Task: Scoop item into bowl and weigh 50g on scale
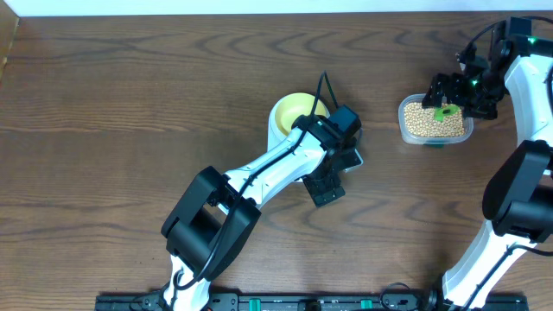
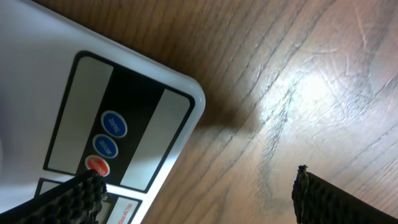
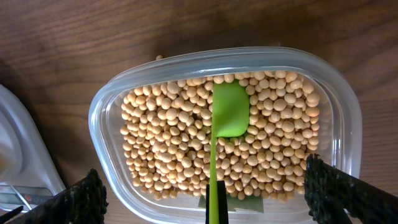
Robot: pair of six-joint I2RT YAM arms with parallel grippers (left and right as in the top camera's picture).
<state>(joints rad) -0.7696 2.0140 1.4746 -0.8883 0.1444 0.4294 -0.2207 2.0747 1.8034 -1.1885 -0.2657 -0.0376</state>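
Note:
The pale-yellow bowl [image 1: 294, 108] sits on the white scale [image 1: 275, 131], which is mostly hidden under my left arm. My left gripper [image 1: 333, 173] is open and empty. In the left wrist view it [image 2: 199, 196] hangs low over the scale's button end [image 2: 37, 50], one finger over the red button [image 2: 96, 166], the other over bare wood. The tan beans [image 3: 168, 143] fill a clear plastic tub [image 3: 99, 124]. My right gripper [image 3: 202, 193] is open just above the tub. A green scoop [image 3: 230, 112] lies on the beans, its handle running between the jaws without touching the fingers.
The tub [image 1: 435, 121] stands at the back right, a short gap from the scale. The scale's white edge shows at the left of the right wrist view [image 3: 12, 137]. Brown wood table [image 1: 130, 95] stretches to the left and front.

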